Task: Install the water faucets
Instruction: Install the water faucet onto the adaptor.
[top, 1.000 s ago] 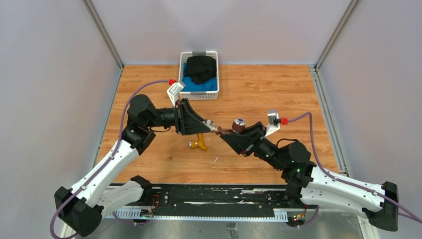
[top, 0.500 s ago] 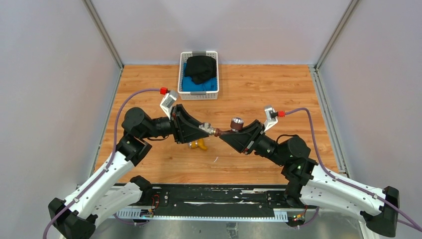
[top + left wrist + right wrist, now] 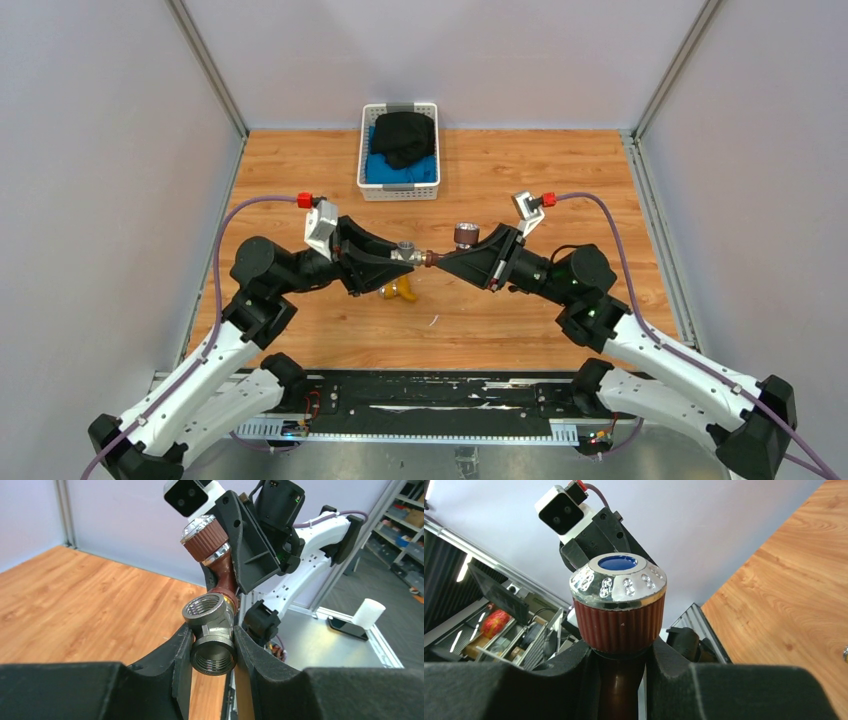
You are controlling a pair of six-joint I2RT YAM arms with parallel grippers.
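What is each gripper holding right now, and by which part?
The left gripper clamps the grey metal fitting across the sides of its body. The right gripper clamps the reddish-brown faucet by its stem, just below the knob.

A robotics lab: grey panels [image 3: 90, 150] on aluminium posts [image 3: 206, 68] enclose the wood-grain tabletop [image 3: 560, 180]; storage shelving [image 3: 406, 515] stands beyond.

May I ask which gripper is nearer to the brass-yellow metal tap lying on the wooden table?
Left. The left gripper, shut on the grey metal fitting, hangs almost directly over the brass-yellow tap; the right gripper, holding the reddish-brown faucet, is farther to its right.
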